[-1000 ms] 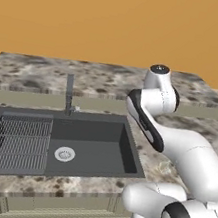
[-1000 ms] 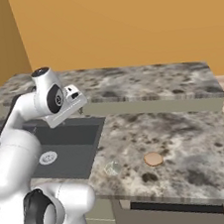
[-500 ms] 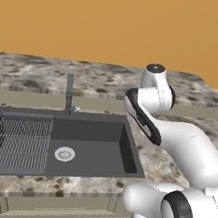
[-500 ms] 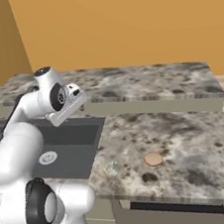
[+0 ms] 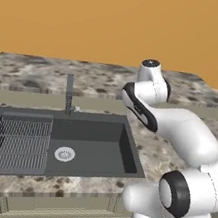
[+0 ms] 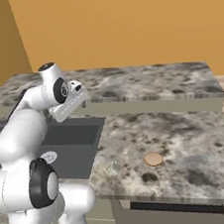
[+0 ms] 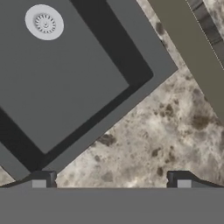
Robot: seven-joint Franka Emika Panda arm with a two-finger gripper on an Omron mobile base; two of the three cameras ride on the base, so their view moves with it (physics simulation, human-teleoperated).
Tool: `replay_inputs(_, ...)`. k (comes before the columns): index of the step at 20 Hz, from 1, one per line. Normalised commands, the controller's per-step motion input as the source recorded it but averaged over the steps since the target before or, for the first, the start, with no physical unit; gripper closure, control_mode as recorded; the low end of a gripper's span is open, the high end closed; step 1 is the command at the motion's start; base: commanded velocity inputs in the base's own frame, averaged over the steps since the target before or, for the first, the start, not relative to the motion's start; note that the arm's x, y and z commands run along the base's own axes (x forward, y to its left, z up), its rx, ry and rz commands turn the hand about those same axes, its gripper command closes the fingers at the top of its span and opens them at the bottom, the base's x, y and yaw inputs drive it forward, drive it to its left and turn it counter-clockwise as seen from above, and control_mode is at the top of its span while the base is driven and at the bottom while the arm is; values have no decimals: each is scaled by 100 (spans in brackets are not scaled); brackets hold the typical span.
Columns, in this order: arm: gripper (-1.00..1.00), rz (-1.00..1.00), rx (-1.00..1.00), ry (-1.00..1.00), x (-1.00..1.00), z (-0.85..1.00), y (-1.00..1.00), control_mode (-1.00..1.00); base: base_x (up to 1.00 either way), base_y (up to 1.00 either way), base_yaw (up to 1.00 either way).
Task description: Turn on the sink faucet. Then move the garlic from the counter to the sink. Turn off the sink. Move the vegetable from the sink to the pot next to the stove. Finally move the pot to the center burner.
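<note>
Our fingers (image 7: 111,179) stand wide and hold nothing above the speckled bench (image 7: 148,131), just beside the sink (image 5: 89,143). On the near right bench lies a small tan-pale lump (image 6: 153,159), possibly the garlic. Farther back, the sink faucet (image 5: 69,94) stands upright behind the basin.
</note>
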Motion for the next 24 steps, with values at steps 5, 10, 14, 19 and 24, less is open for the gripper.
replay_inputs(5, -100, 2, 0, 6, 33, 0, -4, -100, 0, 0, 0)
replay_inputs(10, -100, 0, 0, 1, 4, -1, 1, -100, 0, 0, 0)
replay_inputs(14, -100, -2, 12, -7, 10, -10, 3, -100, 0, 0, 0)
replay_inputs(19, -100, -11, 15, -13, 15, -18, 57, -100, 0, 0, 0)
replay_inputs(24, -100, -6, 18, -3, 3, -47, 50, -100, 0, 0, 0)
